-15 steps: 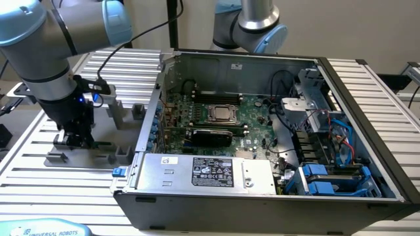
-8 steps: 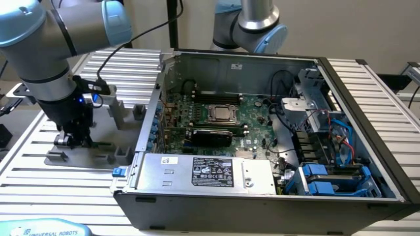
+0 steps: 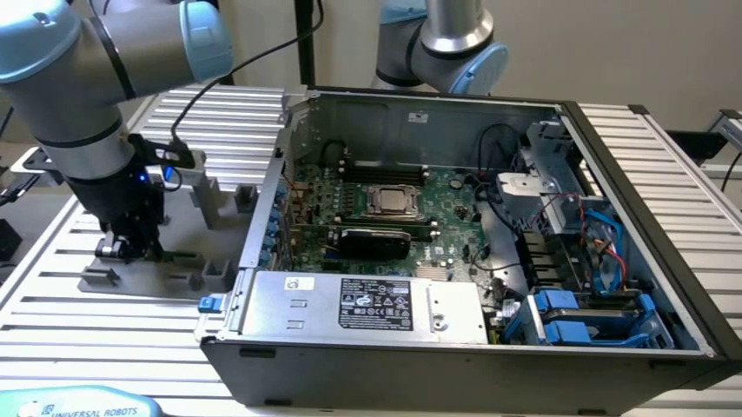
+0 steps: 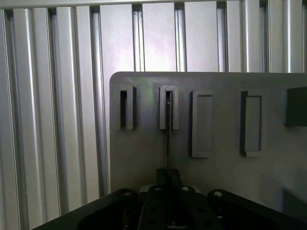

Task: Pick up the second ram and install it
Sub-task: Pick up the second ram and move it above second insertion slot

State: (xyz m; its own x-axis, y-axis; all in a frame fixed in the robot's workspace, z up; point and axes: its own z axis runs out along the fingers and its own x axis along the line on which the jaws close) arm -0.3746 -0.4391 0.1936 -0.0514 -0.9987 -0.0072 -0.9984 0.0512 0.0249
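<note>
claw (image 4: 168, 181): narrow, pinched on the ram (image 4: 168, 141)
ram: upright on edge in holder (image 4: 225, 177) slot, on worktop (image 3: 52, 261) beside case (image 3: 347, 365)
pick-up advice: keep grip square, draw straight along the slot; thin board may bind

You've got a ribbed metal table (image 4: 57, 120) with a brushed satin sheen. Holder block (image 4: 144, 158): matt grey plastic, faintly grainy. Second ram (image 4: 168, 134): thin, dark, matt edge. Gripper (image 4: 168, 177): matt black. Computer case (image 3: 371, 109): bare, dull sheet metal. Arm (image 3: 69, 130): smooth grey shell, glossy pale-blue caps.
</note>
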